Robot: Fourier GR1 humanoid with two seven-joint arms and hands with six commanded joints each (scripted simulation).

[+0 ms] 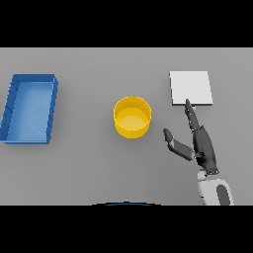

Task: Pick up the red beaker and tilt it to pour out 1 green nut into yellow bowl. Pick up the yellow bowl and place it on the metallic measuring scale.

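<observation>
The right hand [201,143] was in the lower right of the frame, fingers straight, thumb spread toward the yellow bowl [132,117], holding nothing; probably lined up w/ bowl for a grasp. Its fingertip reached the near edge of the metallic measuring scale [191,87], upper right. The bowl stood in the centre, apparently empty. The blue tray [15,101], far left, was also empty. No red beaker, no left hand in view.
</observation>
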